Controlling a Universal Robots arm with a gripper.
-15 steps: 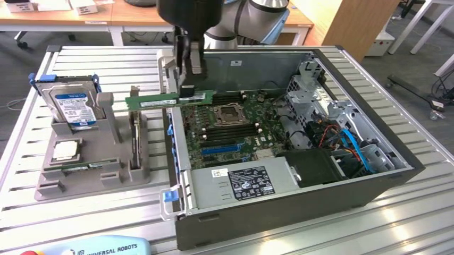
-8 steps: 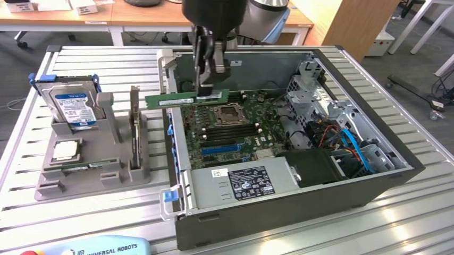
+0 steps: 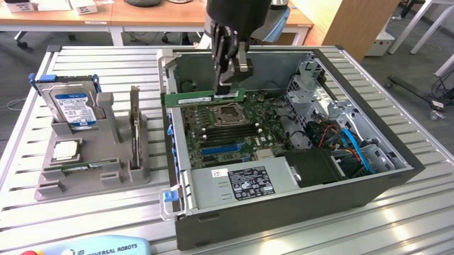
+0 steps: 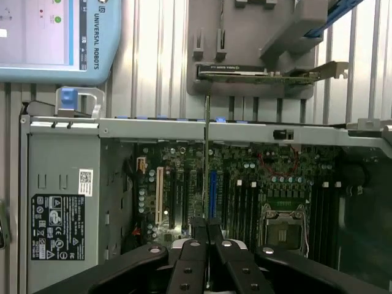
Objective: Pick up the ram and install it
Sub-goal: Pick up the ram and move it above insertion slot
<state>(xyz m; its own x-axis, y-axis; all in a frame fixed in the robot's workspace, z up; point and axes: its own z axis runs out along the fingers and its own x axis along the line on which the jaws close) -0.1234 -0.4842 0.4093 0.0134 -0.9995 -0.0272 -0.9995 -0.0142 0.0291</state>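
The ram point(image 3: 201, 98) is a long thin green stick, held level and on edge above the motherboard point(image 3: 227, 133) inside the open computer case point(image 3: 284, 212). My gripper point(image 3: 227, 93) comes down from above and is shut on the stick near its end on the exterior view's right. The stick hangs high over the middle of the board, on the near side of the processor socket point(image 3: 228, 115) and the black memory slots point(image 3: 225, 130). In the wrist view the ram point(image 4: 207, 159) shows edge-on as a thin line running out from between my fingers point(image 4: 197, 236), over the board's slots.
A grey holder point(image 3: 92, 178) on the exterior view's left carries a hard drive point(image 3: 71, 103), an upright expansion card point(image 3: 135, 125) and a square silver chip point(image 3: 65, 150). The power supply point(image 3: 245, 183) lies along the case's near side, with blue cables at the right end. A teach pendant point(image 3: 99, 247) lies at the table's front edge.
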